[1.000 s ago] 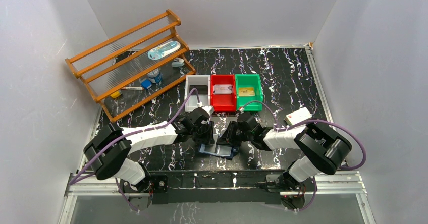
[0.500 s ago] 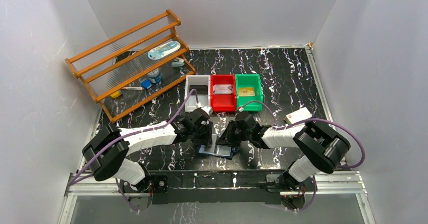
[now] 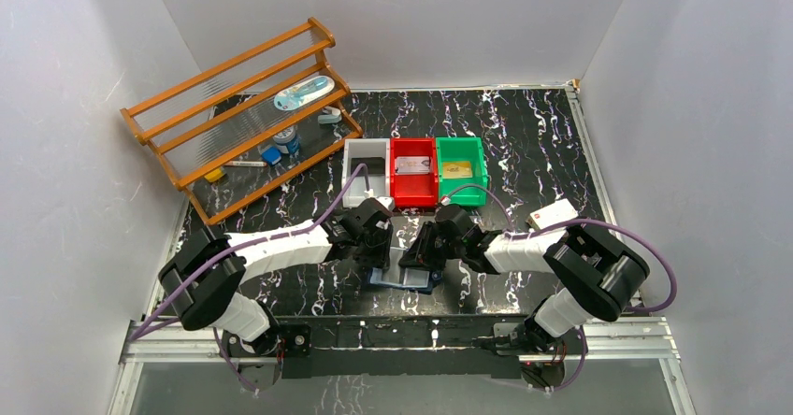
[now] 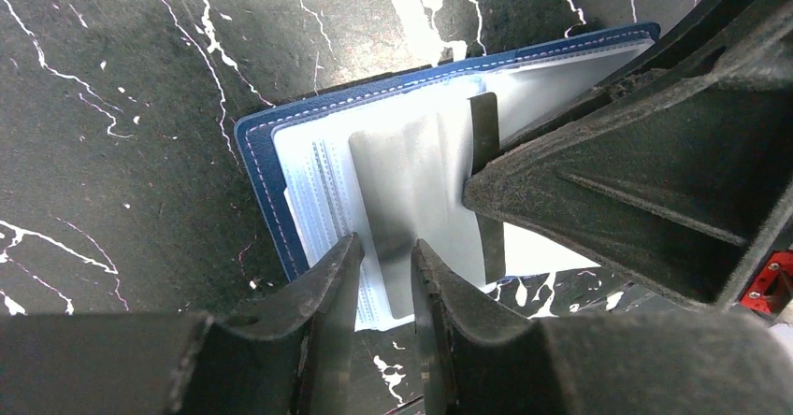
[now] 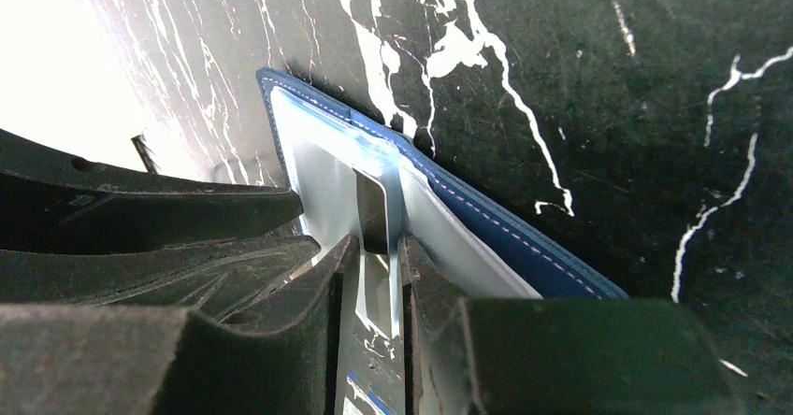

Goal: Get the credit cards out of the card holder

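Note:
The card holder (image 3: 402, 279) lies open near the table's front edge, navy outside (image 4: 257, 167) and light blue inside (image 5: 323, 177). My left gripper (image 4: 383, 265) hangs over its left half. Its jaws stand a narrow gap apart, straddling the lower end of a silvery-grey card (image 4: 411, 177) that lies on the pockets. My right gripper (image 5: 379, 270) comes in from the other side, its jaws also slightly apart. A thin card (image 5: 372, 211) stands edge-on between them, against the right finger. In the top view the grippers (image 3: 379, 247) (image 3: 421, 254) meet over the holder.
Behind the holder stand a white bin (image 3: 352, 166), a red bin (image 3: 414, 191) and a green bin (image 3: 462, 187), with a silvery card (image 3: 412, 164) and a gold card (image 3: 457, 168) inside. A white block (image 3: 552, 215) lies at the right. A wooden rack (image 3: 245, 116) fills the back left.
Both wrists have shifted very slightly over the holder. The left jaws have narrowed a little and the right jaws have widened a little. The holder has not moved.

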`<state>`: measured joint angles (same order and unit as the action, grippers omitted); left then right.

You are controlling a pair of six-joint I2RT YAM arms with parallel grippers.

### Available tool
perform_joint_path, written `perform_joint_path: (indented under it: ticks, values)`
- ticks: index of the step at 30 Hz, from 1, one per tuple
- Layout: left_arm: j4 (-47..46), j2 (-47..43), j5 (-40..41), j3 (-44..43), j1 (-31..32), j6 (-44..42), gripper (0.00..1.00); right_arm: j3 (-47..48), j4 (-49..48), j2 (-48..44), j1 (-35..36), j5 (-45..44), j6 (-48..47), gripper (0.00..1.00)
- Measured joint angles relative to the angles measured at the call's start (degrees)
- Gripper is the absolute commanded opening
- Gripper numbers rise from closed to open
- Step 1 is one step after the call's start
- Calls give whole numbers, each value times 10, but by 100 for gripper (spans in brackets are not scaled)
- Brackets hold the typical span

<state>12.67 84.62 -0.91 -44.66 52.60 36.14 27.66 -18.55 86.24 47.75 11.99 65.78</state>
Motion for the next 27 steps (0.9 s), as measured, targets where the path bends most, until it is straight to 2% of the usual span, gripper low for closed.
perform_joint_path:
  ticks: [7,14,19,27]
  values:
    - [-4,-1,-6,3,0,8,25,30,72,-11,1,-33,-18,16]
    - [-6,-1,-8,5,1,14,25,18,96,-71,0,-56,-42,16]
    - [-3,-1,-6,5,1,14,25,7,93,-74,-10,-47,-48,18]
    - [21,-13,5,4,1,6,32,-12,64,-61,-30,-20,-40,19]
